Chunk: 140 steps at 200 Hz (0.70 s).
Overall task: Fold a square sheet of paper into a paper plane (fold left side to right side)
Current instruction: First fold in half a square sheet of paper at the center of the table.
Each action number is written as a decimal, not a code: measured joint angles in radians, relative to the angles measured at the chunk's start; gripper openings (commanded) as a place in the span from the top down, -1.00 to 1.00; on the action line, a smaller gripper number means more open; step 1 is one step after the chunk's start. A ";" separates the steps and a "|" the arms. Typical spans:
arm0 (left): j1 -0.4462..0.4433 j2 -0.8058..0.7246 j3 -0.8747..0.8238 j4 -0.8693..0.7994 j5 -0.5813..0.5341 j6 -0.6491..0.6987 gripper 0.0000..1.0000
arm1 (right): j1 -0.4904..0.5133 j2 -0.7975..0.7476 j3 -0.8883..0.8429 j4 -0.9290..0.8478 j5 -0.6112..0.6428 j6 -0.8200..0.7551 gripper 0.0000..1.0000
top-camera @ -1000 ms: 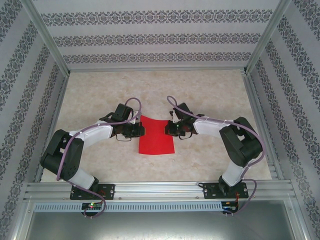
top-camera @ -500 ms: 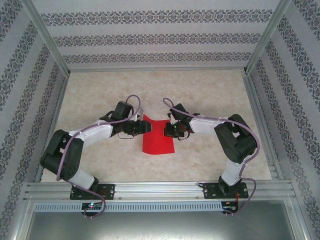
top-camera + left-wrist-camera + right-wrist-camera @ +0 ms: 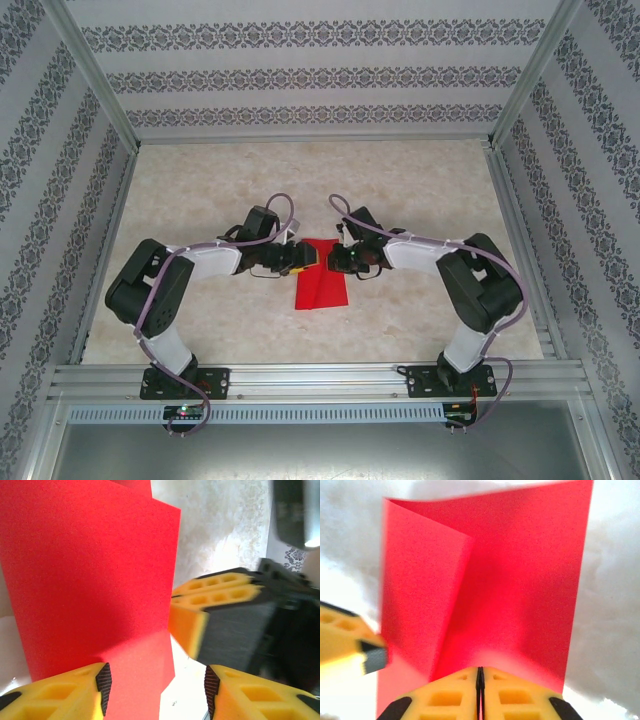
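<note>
The square sheet of paper (image 3: 322, 288), bright red, lies mid-table between the two arms. In the overhead view it reads as a narrow upright strip, its far end just under both grippers. The left wrist view shows what the overhead view does not: the sheet (image 3: 90, 580) stands as two layers, a rear edge stepped behind the front one. In the right wrist view the sheet (image 3: 520, 580) is a half-closed fold, its left flap raised and leaning inward over the flatter right part.

The left gripper (image 3: 303, 257) is open. In its own view (image 3: 157, 687) the yellow fingers stand about halfway apart, with the sheet's lower edge between them and unclamped. The right gripper (image 3: 335, 261) has its fingers pressed together (image 3: 480, 670) on the sheet. From the left wrist it (image 3: 175, 598) sits just beside the sheet's right edge.

One finger (image 3: 342, 632) of the left gripper crosses the lower left of the right wrist view. The pale marbled table (image 3: 200, 200) is enclosed by patterned walls (image 3: 320, 75). An aluminium rail (image 3: 320, 378) carries the arm bases.
</note>
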 measured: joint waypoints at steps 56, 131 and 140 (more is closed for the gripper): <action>0.000 0.003 0.019 0.000 -0.018 -0.010 0.32 | -0.045 -0.211 -0.083 0.108 -0.050 0.069 0.30; -0.002 0.006 0.027 0.000 -0.030 -0.011 0.45 | -0.005 -0.125 -0.156 0.226 -0.150 0.211 0.29; -0.002 0.006 0.027 0.000 -0.029 -0.010 0.45 | -0.004 -0.112 -0.155 0.226 -0.156 0.214 0.30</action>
